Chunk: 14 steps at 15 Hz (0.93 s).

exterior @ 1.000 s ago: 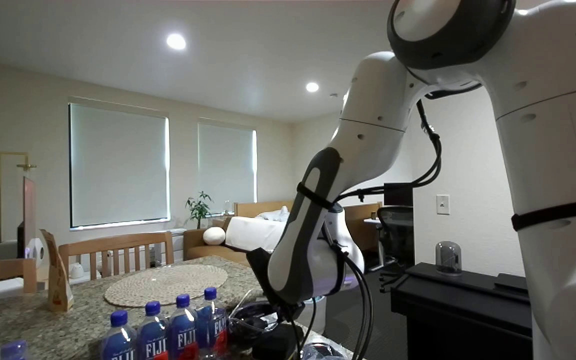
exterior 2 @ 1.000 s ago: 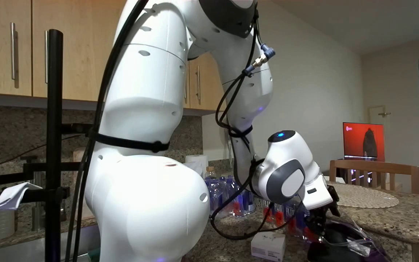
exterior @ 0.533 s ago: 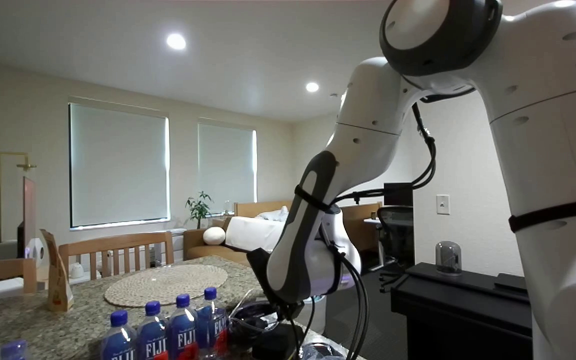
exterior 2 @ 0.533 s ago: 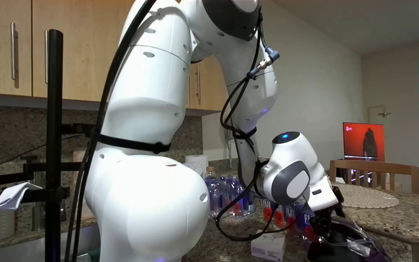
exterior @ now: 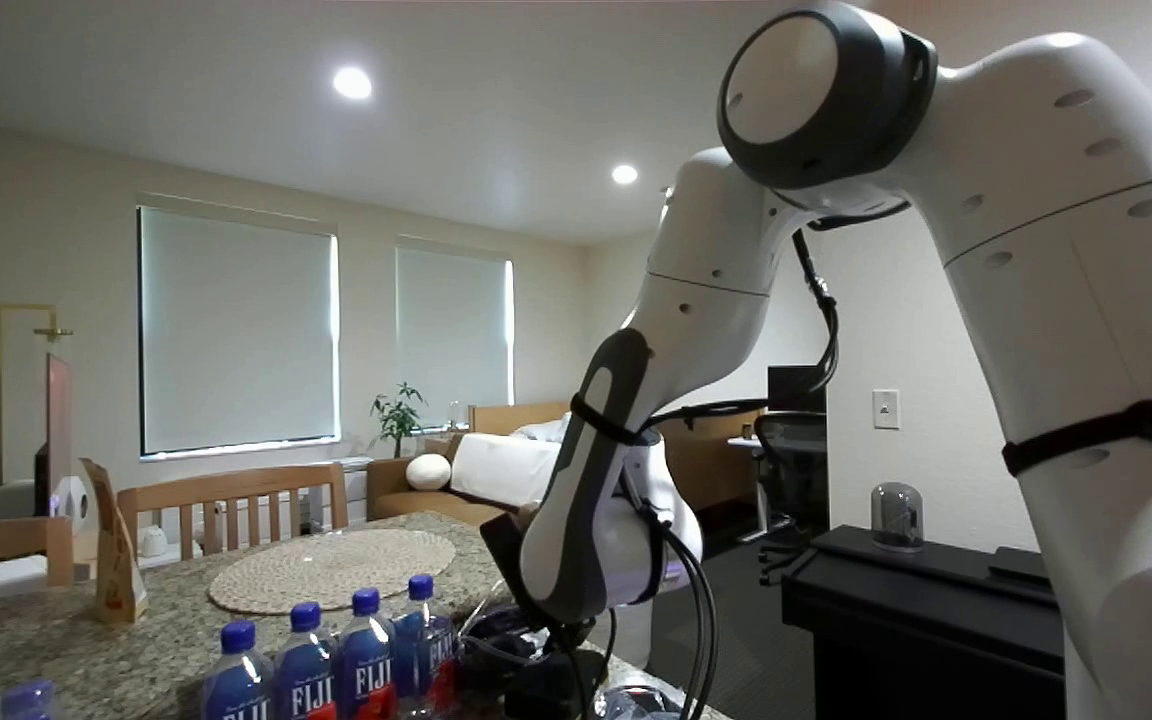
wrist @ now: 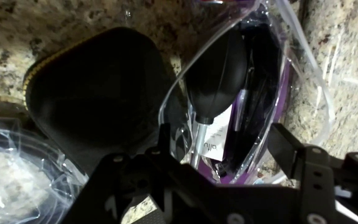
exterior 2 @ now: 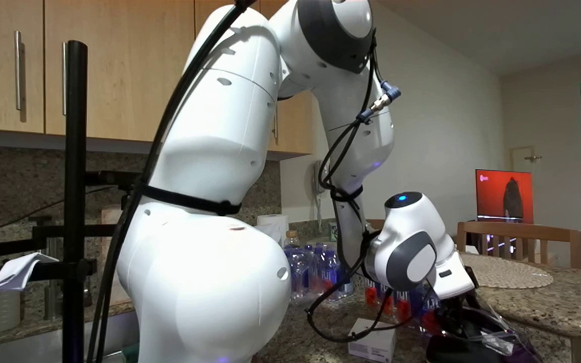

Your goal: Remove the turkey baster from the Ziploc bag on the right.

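Ceiling lights [exterior: 352, 83] glow above shaded windows [exterior: 238, 330] and, apparently, a brown sofa [exterior: 446, 505].

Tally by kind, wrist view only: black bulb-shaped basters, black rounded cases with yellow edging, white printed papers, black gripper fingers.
Black bulb-shaped baster: 1
Black rounded case: 1
White printed paper: 1
Black gripper fingers: 2
Total: 5
Anything deeper in the clear plastic bag: too dim to count.

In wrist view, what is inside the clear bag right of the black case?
A black bulb with a nozzle, white printed paper and something dark; what lies beneath is covered.
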Motion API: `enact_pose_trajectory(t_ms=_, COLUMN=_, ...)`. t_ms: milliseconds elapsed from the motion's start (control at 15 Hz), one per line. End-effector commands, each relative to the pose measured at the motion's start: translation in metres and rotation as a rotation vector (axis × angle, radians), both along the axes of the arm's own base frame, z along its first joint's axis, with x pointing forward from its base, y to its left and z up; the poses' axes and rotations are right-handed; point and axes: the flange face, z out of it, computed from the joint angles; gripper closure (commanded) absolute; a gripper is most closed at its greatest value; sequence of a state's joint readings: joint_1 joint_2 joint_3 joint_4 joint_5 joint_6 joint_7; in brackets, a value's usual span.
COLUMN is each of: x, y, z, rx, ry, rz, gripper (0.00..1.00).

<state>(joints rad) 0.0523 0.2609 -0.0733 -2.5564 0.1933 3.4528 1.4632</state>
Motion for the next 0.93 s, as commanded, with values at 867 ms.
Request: enact_pose_trajectory(t_ms=867, x=0.033, y=0.019, z=-0.031, rx=0.039, ry=0.014, rz=0.057, gripper=0.37)
